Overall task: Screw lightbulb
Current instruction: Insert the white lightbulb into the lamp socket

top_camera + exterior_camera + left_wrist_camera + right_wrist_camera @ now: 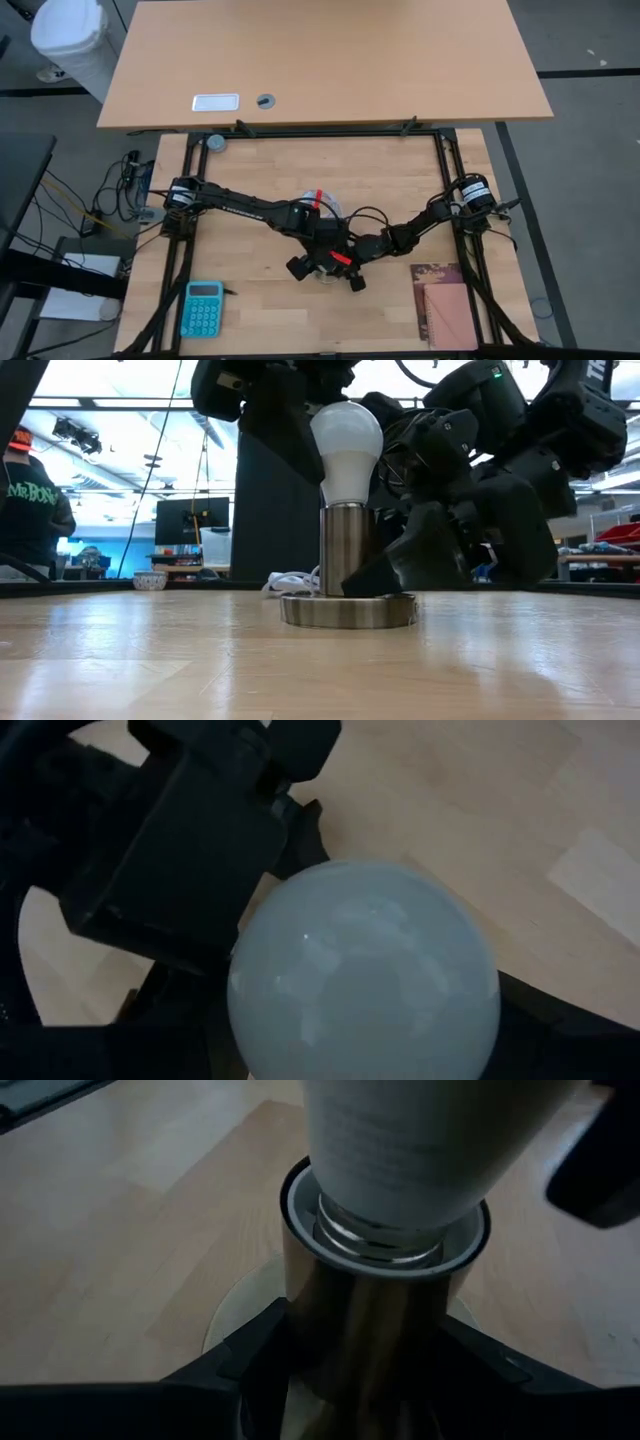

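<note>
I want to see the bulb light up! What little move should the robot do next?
Probably another small twist of the lightbulb by the left gripper. The metal threads still show above the socket, so it looks not fully screwed in. The right gripper holds the socket.

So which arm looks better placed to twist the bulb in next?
Probably the left. Its gripper sits over the lightbulb, whose globe fills its wrist view, while the right gripper straddles the metal socket low down, apparently steadying it.
</note>
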Controlling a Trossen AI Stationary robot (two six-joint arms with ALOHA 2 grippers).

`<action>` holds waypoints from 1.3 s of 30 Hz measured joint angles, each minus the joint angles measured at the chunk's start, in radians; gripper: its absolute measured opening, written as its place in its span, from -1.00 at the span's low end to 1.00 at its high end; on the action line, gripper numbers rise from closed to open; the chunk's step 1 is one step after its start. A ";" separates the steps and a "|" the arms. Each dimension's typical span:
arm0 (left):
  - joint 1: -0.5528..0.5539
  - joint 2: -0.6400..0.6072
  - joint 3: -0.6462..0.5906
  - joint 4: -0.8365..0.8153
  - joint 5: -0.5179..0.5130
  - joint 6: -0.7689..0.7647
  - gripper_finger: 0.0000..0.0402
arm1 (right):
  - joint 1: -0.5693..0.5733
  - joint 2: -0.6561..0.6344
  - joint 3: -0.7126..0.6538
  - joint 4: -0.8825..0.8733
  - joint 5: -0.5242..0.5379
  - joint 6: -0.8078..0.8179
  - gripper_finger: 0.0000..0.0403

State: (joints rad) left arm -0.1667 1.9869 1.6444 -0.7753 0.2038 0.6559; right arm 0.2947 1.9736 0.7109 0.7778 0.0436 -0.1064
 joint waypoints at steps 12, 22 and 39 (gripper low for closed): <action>-0.005 0.001 -0.001 0.000 -0.023 -0.052 0.35 | -0.033 -0.003 -0.002 0.005 0.000 0.091 0.14; -0.006 0.002 -0.001 0.026 -0.049 -0.067 0.35 | -0.035 -0.122 -0.006 -0.208 0.024 0.129 0.58; -0.007 0.003 -0.001 0.035 -0.039 -0.063 0.35 | 0.003 -0.183 -0.004 -0.280 -0.092 0.121 0.56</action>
State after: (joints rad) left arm -0.1740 1.9900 1.6432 -0.7404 0.1648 0.5925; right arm 0.2981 1.7905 0.7067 0.4982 -0.0485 0.0150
